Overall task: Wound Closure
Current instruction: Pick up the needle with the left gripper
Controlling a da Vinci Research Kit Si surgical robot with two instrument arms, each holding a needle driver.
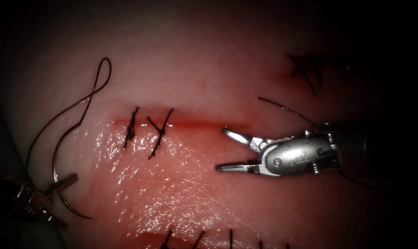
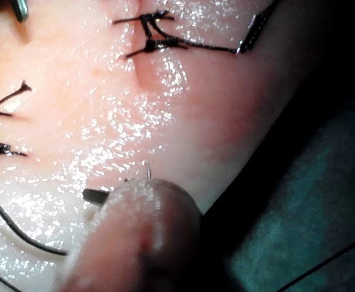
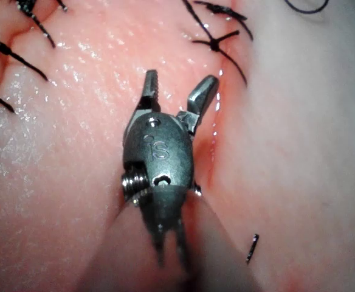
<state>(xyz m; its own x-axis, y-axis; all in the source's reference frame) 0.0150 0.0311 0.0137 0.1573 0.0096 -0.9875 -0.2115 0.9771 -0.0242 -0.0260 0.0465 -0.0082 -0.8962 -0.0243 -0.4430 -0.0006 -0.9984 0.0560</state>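
1. Right tool: comes in from the right of the endoscope frame, jaws spread wide, nothing between them. The tips hover at the right end of the cut, one just below the line and one well below.
2. Left tool: lower left of the endoscope frame, well left of the cut. Its jaws are open around the needle, roughly mid-curve.
3. The needle lies wholly free of the tissue; one end arcs up above the jaws, the other sweeps down and to the right.
4. Thread climbs from the needle into a loop at upper left, lying slack on the tissue.
5. Two knotted stitches cross the left part of the cut. To their right the cut is unstitched, with red fluid along it.
6. Handling, as a judgement: the needle looks thin, stiff and slippery, apt to swivel in the jaws, so a hold on the body of the curve, off the point, seems safest. The thread is limp and light and could snag. The tissue looks wet, soft and easily torn.
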